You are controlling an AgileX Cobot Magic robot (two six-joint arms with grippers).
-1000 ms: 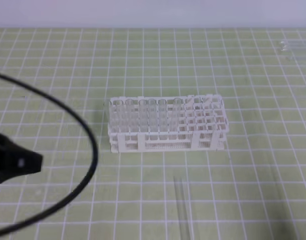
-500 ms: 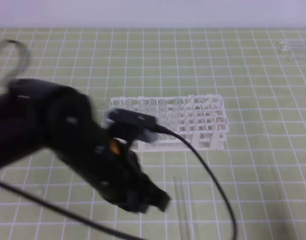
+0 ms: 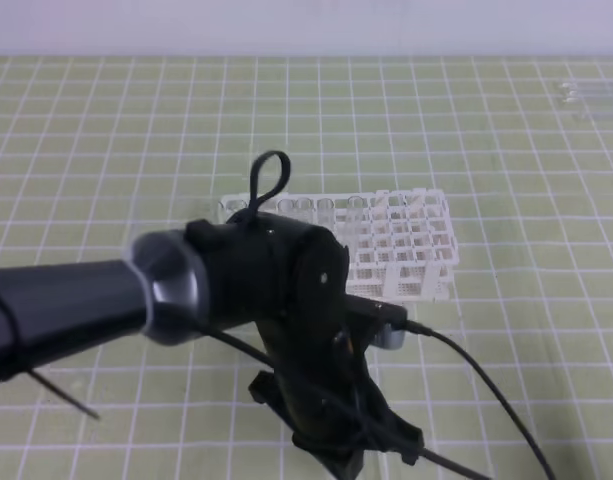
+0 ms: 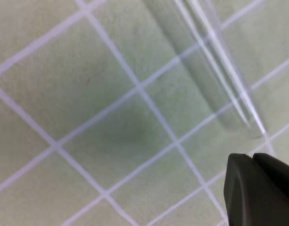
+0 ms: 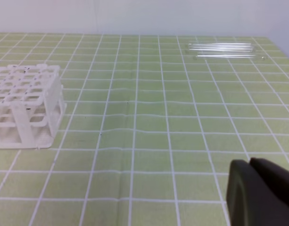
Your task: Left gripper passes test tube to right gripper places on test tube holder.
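Moved: left arm (image 3: 236, 290) has swung further toward centre since half a second ago; a second ago I only had its edge at frame left. It now covers the front-left of the rack, and its gripper end is low at the bottom edge of the high view.
Left gripper: (image 3: 361, 455) in the high view I get the dark body and cable (image 3: 486, 390), not the jaw tips. Wrist cam shows one black finger (image 4: 260, 190) in the bottom-right corner. Jaw gap: cannot tell from here.
Tube: (image 4: 215, 66) clear, lying flat on the green grid mat (image 4: 87, 94), running diagonally from the top of the wrist view down to its closed end just above that finger. Close to the finger, no contact visible. In the high view the arm hides it.
Rack: (image 3: 406, 245) white lattice, behind and slightly right of the left gripper; right half visible, and several clear tubes stand in its left columns behind the arm.
Right gripper: only a black finger (image 5: 260, 193) at the bottom-right corner of its own cam, nothing held that I can see; jaw gap cannot tell.
Right cam view: rack (image 5: 24, 106) far left of that finger, spare tubes (image 5: 224, 49) lying on the mat far ahead at the back.
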